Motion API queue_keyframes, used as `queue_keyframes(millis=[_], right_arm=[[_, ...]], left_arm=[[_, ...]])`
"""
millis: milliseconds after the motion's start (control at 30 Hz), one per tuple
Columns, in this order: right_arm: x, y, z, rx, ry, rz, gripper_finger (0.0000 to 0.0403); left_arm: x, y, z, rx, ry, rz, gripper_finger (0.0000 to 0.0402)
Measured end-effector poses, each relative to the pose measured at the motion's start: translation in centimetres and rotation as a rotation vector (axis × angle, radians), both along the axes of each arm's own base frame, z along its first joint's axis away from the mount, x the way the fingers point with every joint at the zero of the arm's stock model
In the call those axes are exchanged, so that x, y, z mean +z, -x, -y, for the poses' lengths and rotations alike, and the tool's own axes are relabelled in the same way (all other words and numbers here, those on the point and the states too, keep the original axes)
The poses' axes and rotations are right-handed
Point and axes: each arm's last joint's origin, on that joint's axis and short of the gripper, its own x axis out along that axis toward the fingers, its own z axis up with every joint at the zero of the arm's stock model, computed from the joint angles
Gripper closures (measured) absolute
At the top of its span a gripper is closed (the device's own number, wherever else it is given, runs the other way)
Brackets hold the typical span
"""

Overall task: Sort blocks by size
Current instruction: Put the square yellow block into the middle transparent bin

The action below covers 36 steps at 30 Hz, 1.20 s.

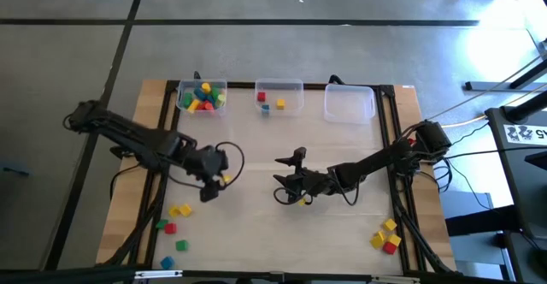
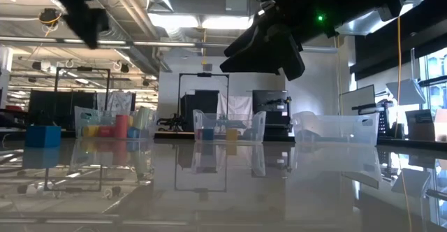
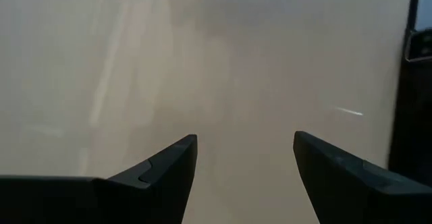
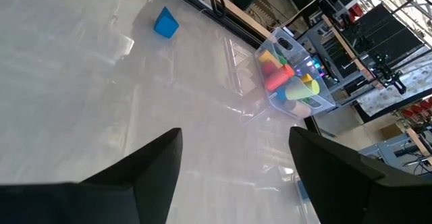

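My left gripper hovers open over the table's left middle; the left wrist view shows only bare table between its fingers. A small yellow block shows just beside it. My right gripper stands open at mid-table, pointing left, with nothing between its fingers; another yellow block lies by its wrist. Loose blocks lie at the front left, and yellow and red ones at the front right. A blue block sits alone on the table.
Three clear bins stand along the far edge: the left bin holds several coloured blocks, the middle bin holds three small ones, and nothing shows in the right bin. Bare tabletop lies between the two grippers and in front of the bins.
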Motion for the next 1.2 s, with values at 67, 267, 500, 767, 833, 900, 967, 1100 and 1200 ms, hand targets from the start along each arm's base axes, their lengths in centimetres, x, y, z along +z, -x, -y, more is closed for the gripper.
queue_keyframes(millis=[67, 267, 500, 767, 833, 900, 967, 1100, 1200], right_arm=[[0.0, 0.0, 0.0, 0.000, 0.000, 0.000, 0.0125], [0.0, 0.0, 0.0, -0.001, -0.002, 0.001, 0.0125], [0.0, 0.0, 0.0, -0.001, -0.002, 0.001, 0.0125], [0.0, 0.0, 0.0, -0.001, -0.002, 0.001, 0.0125], [0.0, 0.0, 0.0, 0.000, -0.002, 0.000, 0.0125], [0.0, 0.0, 0.0, 0.000, -0.002, 0.000, 0.0125], [0.0, 0.0, 0.0, 0.000, -0.002, 0.001, 0.0125], [0.0, 0.0, 0.0, 0.000, -0.002, 0.000, 0.0125], [0.0, 0.0, 0.0, 0.000, -0.002, 0.000, 0.0125]], left_arm=[[-0.3, 0.5, 0.9, 0.018, 0.027, -0.030, 0.0159], [-0.6, 1.7, 3.5, 0.097, 0.102, -0.092, 0.0159], [-1.5, 3.6, 5.5, 0.275, 0.109, -0.214, 0.0159], [-3.2, 5.1, 7.8, 0.363, 0.046, -0.347, 0.0159], [-3.7, 5.3, 8.5, 0.366, 0.034, -0.361, 0.0159], [-4.1, 5.5, 9.0, 0.369, 0.019, -0.375, 0.0159], [-4.6, 5.7, 9.6, 0.368, 0.001, -0.389, 0.0159], [-5.6, 5.9, 10.5, 0.361, -0.036, -0.425, 0.0159], [-6.3, 5.9, 11.0, 0.345, -0.056, -0.458, 0.0159]])
